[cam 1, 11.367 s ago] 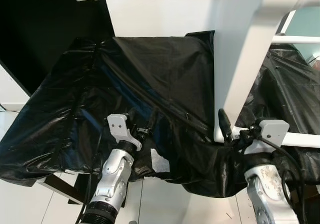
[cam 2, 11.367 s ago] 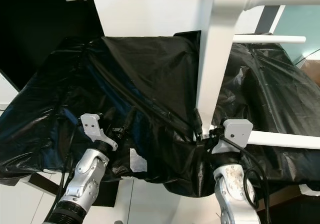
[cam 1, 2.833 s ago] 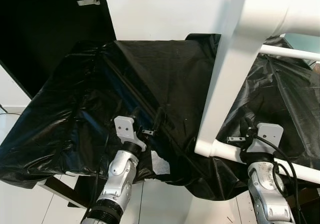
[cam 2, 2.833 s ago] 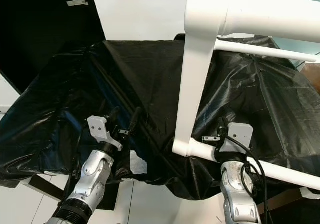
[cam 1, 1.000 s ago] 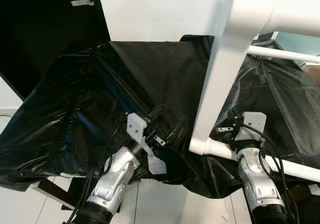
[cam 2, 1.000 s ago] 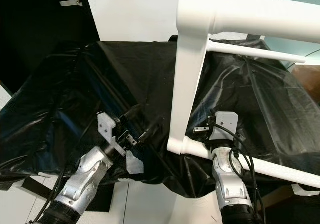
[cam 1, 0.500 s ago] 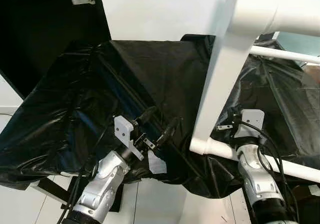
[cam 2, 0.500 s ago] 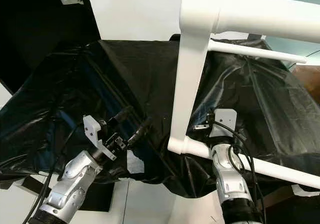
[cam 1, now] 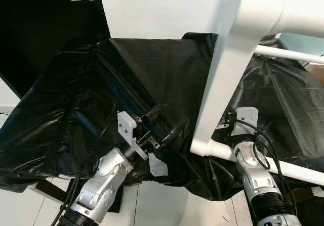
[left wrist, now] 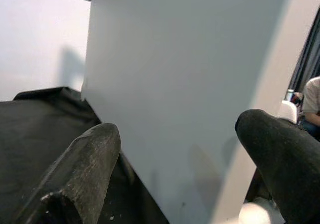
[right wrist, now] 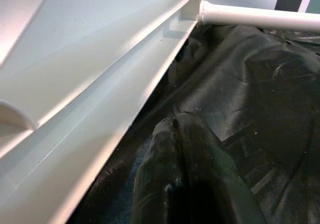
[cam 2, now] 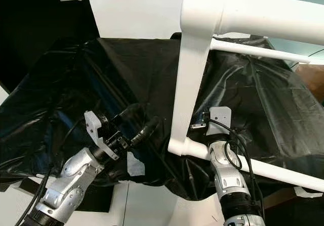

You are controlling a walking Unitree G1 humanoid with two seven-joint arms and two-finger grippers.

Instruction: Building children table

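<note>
No readable writing. Left gripper fingers spread beside white table frame; right gripper fingers closed, empty.

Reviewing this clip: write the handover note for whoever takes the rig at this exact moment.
Left gripper: open, empty, poised over the black plastic sheet, aimed at the white table frame.
Right gripper: fingers together, nothing between them, beside the frame's lower leg.
Frame: tilted up on the sheet, tabletop on its edge with legs joined.
Done: frame partly assembled.
Left: get a hold on the frame with both grippers; remaining assembly cannot be judged from here.
</note>
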